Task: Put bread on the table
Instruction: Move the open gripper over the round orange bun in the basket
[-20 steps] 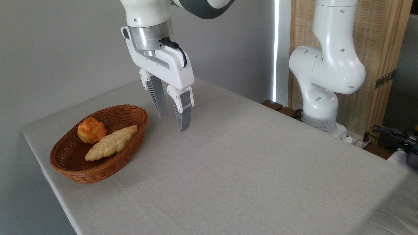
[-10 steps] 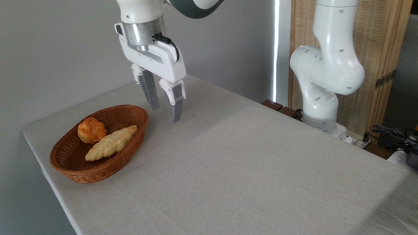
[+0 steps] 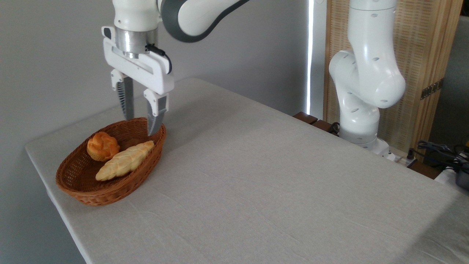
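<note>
The bread [image 3: 102,146], a small round orange-golden bun with a swirled top, sits in the far left part of a brown wicker basket [image 3: 85,191]. The basket rests at the left end of the table [image 3: 278,183], which is covered in light grey-beige cloth. My gripper [image 3: 141,126] hangs open over the basket's far right rim, fingers pointing down and nothing between them. It is above and to the right of the bun, clear of it.
A long pale-yellow braided loaf [image 3: 125,160] lies diagonally in the basket, touching the bun. The arm's white base [image 3: 361,110] stands past the table's far right edge, with cables [image 3: 439,150] beside it. A grey wall runs behind the basket.
My gripper has swung left from above the bare cloth right of the basket to over the basket's far rim, still open. Bun, loaf and basket have not moved.
</note>
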{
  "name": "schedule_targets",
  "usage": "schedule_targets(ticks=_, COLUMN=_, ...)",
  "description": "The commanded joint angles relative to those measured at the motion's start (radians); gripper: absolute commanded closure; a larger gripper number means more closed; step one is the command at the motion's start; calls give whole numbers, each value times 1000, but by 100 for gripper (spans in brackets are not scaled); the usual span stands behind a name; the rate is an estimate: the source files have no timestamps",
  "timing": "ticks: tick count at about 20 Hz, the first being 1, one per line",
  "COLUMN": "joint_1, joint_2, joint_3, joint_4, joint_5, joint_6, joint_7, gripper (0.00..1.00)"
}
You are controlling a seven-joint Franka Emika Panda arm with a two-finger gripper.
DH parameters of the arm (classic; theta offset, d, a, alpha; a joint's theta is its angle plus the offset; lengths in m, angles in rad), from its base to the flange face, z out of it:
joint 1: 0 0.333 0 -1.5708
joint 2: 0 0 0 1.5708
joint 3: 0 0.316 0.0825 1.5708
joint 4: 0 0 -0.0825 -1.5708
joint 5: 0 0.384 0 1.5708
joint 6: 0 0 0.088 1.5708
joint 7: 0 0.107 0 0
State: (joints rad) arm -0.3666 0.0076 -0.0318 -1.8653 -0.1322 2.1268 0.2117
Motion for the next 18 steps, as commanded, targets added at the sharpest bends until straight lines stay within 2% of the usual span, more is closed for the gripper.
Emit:
schedule_targets(ticks=1, joint_1=-8, joint_2=60, joint_3=-42, joint_4=2, joint_5=-14, joint_6=126, joint_7=-110, gripper=0)
schedule_targets(ticks=7, joint_1=-8, joint_2=156, joint_3=-95, joint_4=6, joint_5=-14, joint_6=307, joint_7=-256, gripper=0)
schedule_targets(ticks=15, joint_1=-6, joint_2=247, joint_3=-145, joint_4=12, joint_5=-14, joint_6=519, joint_7=-373, gripper=0)
schedule_targets(ticks=18, joint_1=-8, joint_2=267, joint_3=-146, joint_4=15, joint_5=-12, joint_6=539, joint_7=-377, gripper=0)
